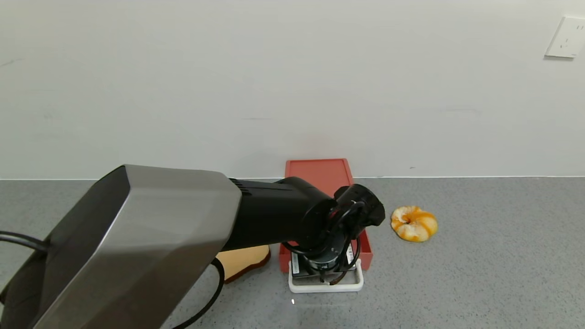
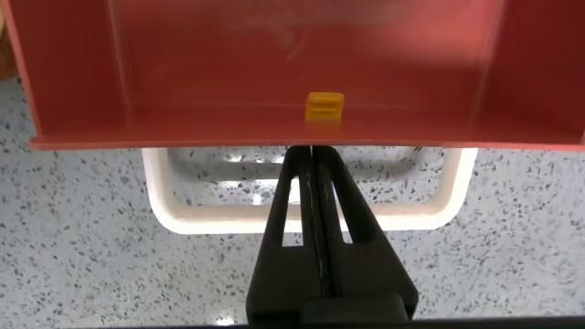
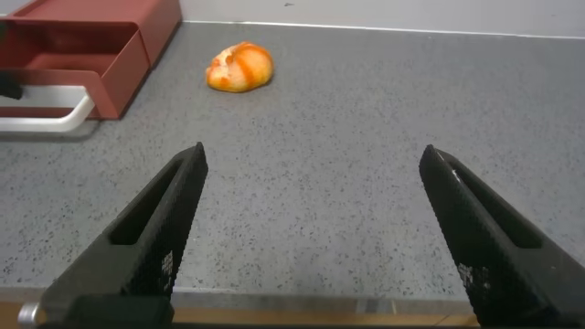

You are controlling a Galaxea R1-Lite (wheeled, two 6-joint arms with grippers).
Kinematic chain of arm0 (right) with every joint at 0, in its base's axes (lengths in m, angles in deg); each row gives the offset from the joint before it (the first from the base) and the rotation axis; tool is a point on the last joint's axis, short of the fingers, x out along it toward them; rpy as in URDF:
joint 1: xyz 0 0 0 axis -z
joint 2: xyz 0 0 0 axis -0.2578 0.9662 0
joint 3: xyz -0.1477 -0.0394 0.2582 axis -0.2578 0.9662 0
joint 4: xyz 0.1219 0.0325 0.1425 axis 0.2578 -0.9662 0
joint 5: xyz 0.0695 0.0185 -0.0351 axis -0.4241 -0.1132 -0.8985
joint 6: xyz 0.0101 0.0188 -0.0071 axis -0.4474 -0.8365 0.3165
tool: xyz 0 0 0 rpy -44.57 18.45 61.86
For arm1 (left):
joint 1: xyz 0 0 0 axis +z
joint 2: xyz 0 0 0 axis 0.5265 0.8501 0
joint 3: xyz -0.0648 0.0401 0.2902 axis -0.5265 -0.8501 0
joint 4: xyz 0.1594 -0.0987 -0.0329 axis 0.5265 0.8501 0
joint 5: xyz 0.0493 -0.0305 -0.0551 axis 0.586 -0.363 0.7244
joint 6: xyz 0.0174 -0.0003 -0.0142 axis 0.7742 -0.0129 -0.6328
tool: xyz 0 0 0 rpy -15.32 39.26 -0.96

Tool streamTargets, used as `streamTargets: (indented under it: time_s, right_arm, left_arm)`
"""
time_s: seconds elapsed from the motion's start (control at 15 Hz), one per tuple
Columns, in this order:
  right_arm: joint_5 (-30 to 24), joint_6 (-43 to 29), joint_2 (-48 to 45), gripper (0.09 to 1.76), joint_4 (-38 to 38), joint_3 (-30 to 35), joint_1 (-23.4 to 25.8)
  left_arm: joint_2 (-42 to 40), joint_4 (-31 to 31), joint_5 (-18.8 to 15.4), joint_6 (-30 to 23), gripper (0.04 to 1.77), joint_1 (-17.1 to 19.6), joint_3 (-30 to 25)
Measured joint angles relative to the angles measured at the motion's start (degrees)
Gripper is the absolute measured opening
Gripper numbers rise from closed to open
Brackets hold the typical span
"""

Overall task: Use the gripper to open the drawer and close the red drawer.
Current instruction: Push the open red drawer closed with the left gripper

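The salmon-red drawer (image 1: pixel 320 176) stands at the wall in the head view, with its white loop handle (image 1: pixel 327 287) toward me. My left gripper (image 1: pixel 325 273) reaches over it, wrist and cables hiding the drawer's front. In the left wrist view the left gripper (image 2: pixel 312 153) is shut, fingers (image 2: pixel 294 210) pressed together, crossing the handle (image 2: pixel 183 212) with their tips at the drawer's front wall (image 2: pixel 183 139). The open tray inside shows a small yellow clip (image 2: pixel 324 107). The right wrist view shows the drawer (image 3: pixel 82 55) drawn out of its case. My right gripper (image 3: pixel 313 153) is open over bare table.
A bread roll (image 1: pixel 413 223) lies right of the drawer; it also shows in the right wrist view (image 3: pixel 239 68). A bread slice (image 1: pixel 244 259) lies left of the drawer, half hidden by my left arm. The white wall is close behind. A socket (image 1: pixel 566 36) sits high right.
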Motion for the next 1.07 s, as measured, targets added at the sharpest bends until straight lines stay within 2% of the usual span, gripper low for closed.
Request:
streamTargets:
  time_s: [1.07]
  right_arm:
    - [0.0, 0.0, 0.0, 1.71, 0.0, 0.0, 0.0]
  left_arm:
    - [3.6, -0.7, 1.6, 6.6, 0.11, 3.8, 7.1]
